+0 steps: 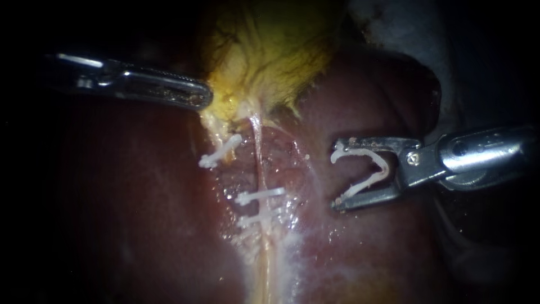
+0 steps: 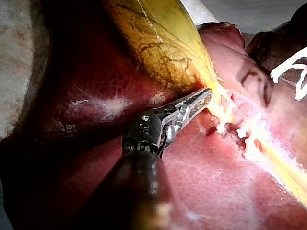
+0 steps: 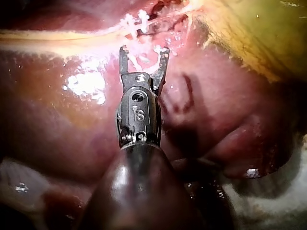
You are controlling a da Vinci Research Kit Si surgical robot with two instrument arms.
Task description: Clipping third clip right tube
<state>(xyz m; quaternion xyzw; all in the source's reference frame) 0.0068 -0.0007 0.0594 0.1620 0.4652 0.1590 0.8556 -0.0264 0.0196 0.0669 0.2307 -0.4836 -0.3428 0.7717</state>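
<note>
Left instrument (image 1: 205,98), at 10 o'clock: jaws pressed together, tip against the gallbladder (image 1: 264,50). Centre: right tube (image 1: 260,163) on the liver (image 1: 112,214), bearing two clips (image 1: 260,196). At 3 o'clock, the right instrument (image 1: 337,176) grasps an open clip (image 1: 360,151) between wide-spread jaws, clear of the tube.

Light pooled on the tube (image 1: 260,157); wet liver (image 1: 365,95) beside it glared, and farther from it all lay dark.
</note>
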